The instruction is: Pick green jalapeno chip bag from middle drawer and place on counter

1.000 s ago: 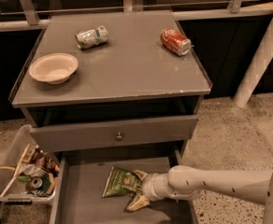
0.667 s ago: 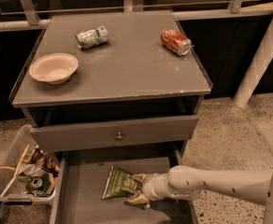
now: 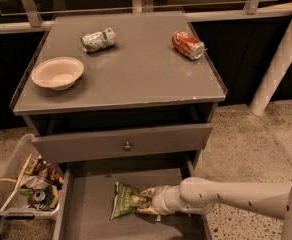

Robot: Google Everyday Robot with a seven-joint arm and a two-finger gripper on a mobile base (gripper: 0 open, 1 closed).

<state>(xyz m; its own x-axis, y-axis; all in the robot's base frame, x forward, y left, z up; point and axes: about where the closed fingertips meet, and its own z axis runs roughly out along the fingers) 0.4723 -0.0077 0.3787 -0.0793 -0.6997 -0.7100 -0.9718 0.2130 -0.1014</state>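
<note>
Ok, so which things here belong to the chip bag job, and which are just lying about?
Job: green jalapeno chip bag, lying in the middle drawer; the counter; the gripper, at the bag's right end inside the drawer.
Lying about: bowl, dented can and red soda can on the counter; bin of clutter on the floor, left.

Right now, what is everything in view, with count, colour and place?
flat matte grey counter: one, grey, cabinet top
pale round bowl: one, off-white, counter left
dented silver-green can: one, silver-green, counter back left
red soda can: one, red, counter back right
knobbed drawer front: one, grey, under counter
wide shallow middle drawer: one, grey, pulled open below
glossy green jalapeno chip bag: one, green, drawer floor
clear plastic bin: one, clear, floor left
robot arm: one, pale, from right
gripper: one, pale, at the bag's right end
</note>
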